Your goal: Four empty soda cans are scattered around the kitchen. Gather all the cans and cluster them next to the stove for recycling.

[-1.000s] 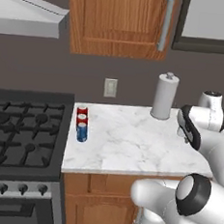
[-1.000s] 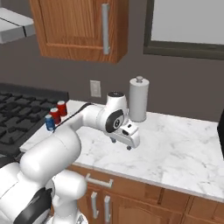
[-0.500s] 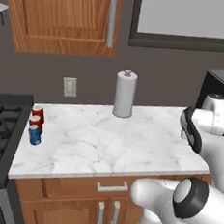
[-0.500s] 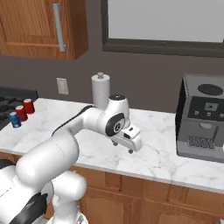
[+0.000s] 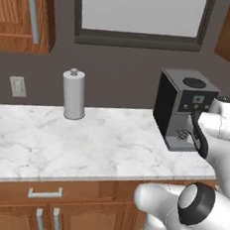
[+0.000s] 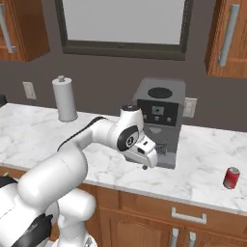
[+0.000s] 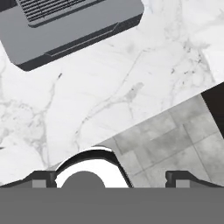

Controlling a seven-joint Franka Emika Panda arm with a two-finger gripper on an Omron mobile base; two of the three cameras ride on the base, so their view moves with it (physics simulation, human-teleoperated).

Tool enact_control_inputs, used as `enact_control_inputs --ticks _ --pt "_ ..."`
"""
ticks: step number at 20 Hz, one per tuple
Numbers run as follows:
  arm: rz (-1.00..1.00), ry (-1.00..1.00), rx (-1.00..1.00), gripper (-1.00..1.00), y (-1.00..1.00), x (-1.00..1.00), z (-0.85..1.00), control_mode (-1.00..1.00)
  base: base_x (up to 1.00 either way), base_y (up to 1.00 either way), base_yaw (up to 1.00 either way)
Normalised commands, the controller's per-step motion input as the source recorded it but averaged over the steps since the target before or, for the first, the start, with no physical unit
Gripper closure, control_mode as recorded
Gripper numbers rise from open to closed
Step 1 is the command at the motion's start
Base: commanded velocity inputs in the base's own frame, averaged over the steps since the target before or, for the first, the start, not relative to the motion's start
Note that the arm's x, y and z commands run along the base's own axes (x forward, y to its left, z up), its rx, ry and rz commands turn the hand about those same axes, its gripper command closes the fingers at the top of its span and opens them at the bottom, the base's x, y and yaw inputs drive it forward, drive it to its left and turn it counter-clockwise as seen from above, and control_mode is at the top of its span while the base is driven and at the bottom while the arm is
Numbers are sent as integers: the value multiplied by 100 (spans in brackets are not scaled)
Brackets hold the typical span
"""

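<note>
One soda can [image 6: 231,178], red with a silvery top, stands upright on the marble counter [image 6: 202,159] at the far right, near the front edge. My gripper [image 6: 144,161] hangs over the counter in front of the coffee machine, well left of that can, pointing down. In the hand view the gripper [image 7: 112,178] is open, its two dark fingertips [image 7: 43,178] wide apart with nothing between them. Below them lie bare marble and the counter's edge. The stove is out of view.
A dark coffee machine [image 6: 158,120] stands at the back of the counter, just behind my hand; its base [image 7: 65,30] is in the hand view. A white paper towel roll [image 5: 73,94] stands at the back left. Grey floor tiles [image 7: 175,135] lie beyond the counter edge.
The base has driven right, so both base views shifted: the stove and the cans beside it slid out on the left, the coffee machine and a lone can came in. The gripper stays open.
</note>
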Motion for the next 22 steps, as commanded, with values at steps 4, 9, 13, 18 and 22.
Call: enact_control_inputs --ticks 4,9,13,18,22 --pt "0 0 0 -100 0 0 0 100 1 -100 7" --pt "0 0 0 -100 0 0 0 100 15 -92 8" --pt "0 0 0 -100 0 0 0 100 27 -67 9" --pt "0 0 0 -100 0 0 0 100 10 -4 1" --pt "0 0 0 -100 0 0 0 100 0 0 0"
